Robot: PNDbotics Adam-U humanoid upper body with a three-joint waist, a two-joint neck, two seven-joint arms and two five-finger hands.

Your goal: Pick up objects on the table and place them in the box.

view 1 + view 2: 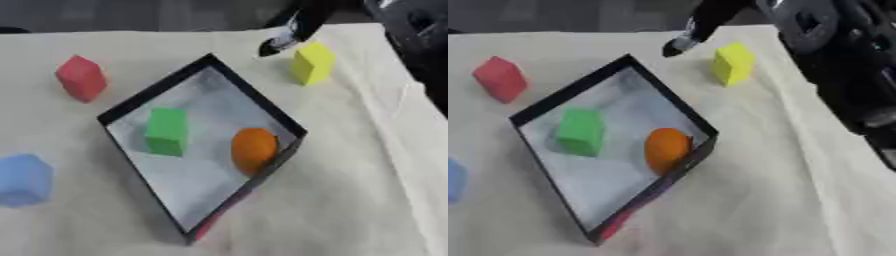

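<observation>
So the yellow block (311,62) is the one in play right now, standing upright near the far right corner of the worktop (350,200), just beyond the box's far corner. Looks like a light foam or plastic piece with flat, stiff sides, so I'd guess it won't squash or roll; pinching it across two opposite flat faces seems the obvious hold. The right hand (697,27) comes in from the far edge and hangs well above the block's height, not touching it as far as I can see. Only dark fingers with a pale tip show, so I can't tell how wide it's spread.

The box (153,90) sits mid-worktop, turned like a diamond, already holding a green block (166,131) and an orange egg-shaped thing (253,149). A red block (81,77) waits towards the far left corner, a blue block (22,179) at the left edge. No left hand visible.
</observation>
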